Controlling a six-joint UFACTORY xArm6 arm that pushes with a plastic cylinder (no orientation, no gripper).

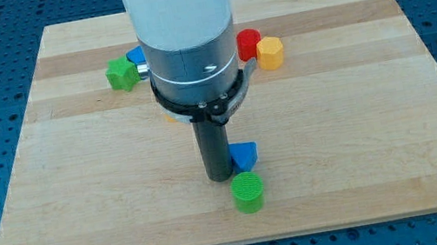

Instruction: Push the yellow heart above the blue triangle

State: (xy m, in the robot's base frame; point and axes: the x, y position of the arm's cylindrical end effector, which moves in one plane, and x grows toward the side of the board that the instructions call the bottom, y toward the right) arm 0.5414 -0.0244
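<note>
My tip (220,178) rests on the board just left of the blue triangle (245,154), touching or nearly touching it. A green round block (248,192) lies right below the triangle and to the lower right of my tip. The yellow block (269,53), which is a hexagon, lies toward the view's top right of the arm, touching a red block (248,44) on its left. It is well above the blue triangle and a little to its right.
A green block (121,74) and a blue block (136,56) sit together at the upper left, the blue one partly hidden by the arm. A small orange sliver (170,119) shows at the arm's left edge. The arm's body hides the board's middle top.
</note>
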